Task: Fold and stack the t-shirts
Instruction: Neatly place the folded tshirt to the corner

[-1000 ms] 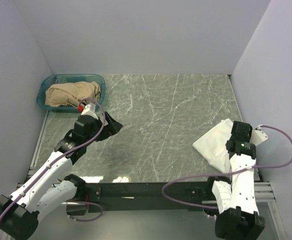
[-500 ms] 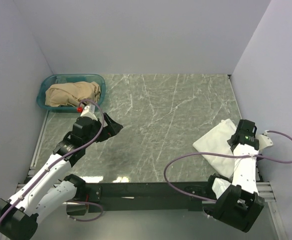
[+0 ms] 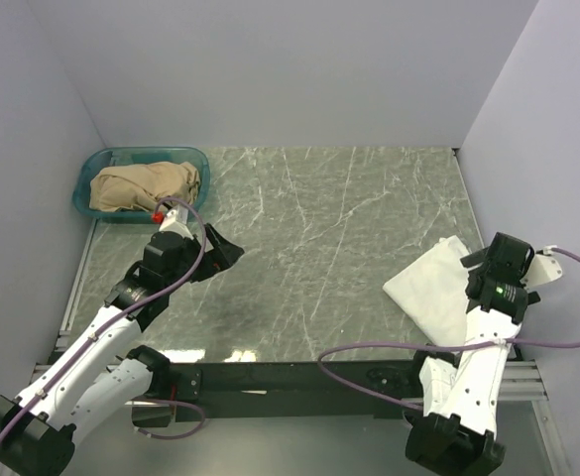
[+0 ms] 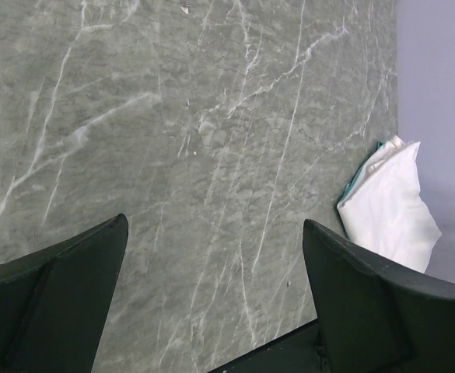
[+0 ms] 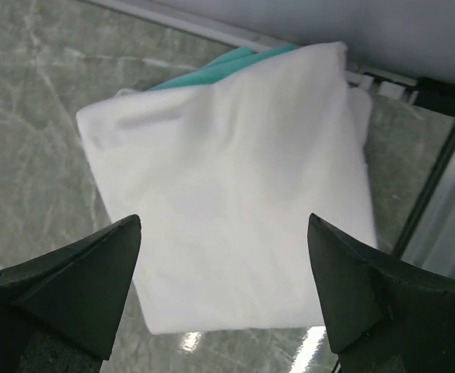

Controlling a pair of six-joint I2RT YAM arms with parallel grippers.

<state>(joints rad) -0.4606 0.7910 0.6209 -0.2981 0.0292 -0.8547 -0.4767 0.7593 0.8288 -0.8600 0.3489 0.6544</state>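
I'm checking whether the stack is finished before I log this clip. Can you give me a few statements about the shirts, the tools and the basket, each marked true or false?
1. The white t-shirt lies folded on top of the teal t-shirt. True; only an edge of the teal one shows from under it.
2. The right tool is clamped on the white t-shirt. False: its jaws stand open above the shirt and hold nothing.
3. The basket is empty. False: a tan cloth lies bunched in it.
4. The left tool is open above the table, holding nothing. True.
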